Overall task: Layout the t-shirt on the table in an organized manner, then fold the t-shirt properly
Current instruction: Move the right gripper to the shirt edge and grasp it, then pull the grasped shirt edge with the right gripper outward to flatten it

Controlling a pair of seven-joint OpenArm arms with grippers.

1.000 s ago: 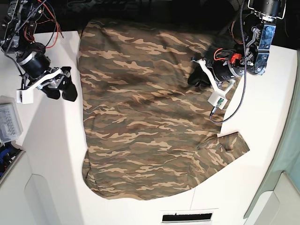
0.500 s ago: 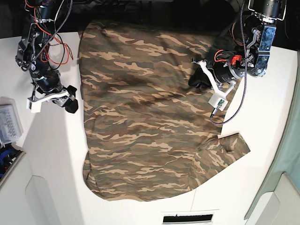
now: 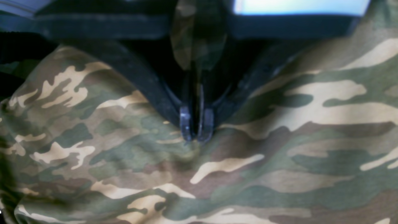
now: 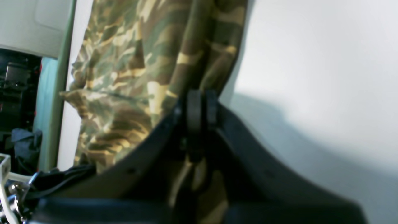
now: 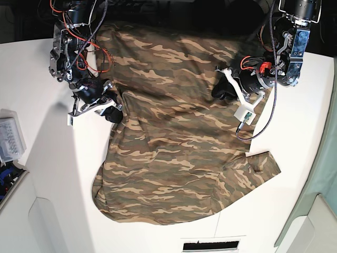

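The camouflage t-shirt [image 5: 174,153] lies spread across the white table [image 5: 52,179], one short sleeve [image 5: 259,166] sticking out at the lower right and its far end reaching the table's dark back edge. At the shirt's left edge my right gripper [image 5: 108,109] is shut on the fabric. The right wrist view shows the right gripper [image 4: 200,104] pinching a fold of the t-shirt [image 4: 130,62] beside the bare table [image 4: 311,62]. On the shirt's upper right my left gripper [image 5: 221,90] is shut on cloth. In its wrist view the left gripper [image 3: 196,130] has t-shirt [image 3: 279,155] bunched between the jaws.
A clear plastic box [image 5: 10,138] sits at the table's left edge, with blue items [image 5: 5,174] below it. A dark slot [image 5: 209,244] marks the front edge. A pale green panel [image 5: 322,174] borders the right side. Red wires [image 5: 89,55] hang from the right arm.
My right arm has travelled from the bare left of the table to the shirt's left edge and shut on it; that edge now sits drawn inward. The left arm has stayed put.
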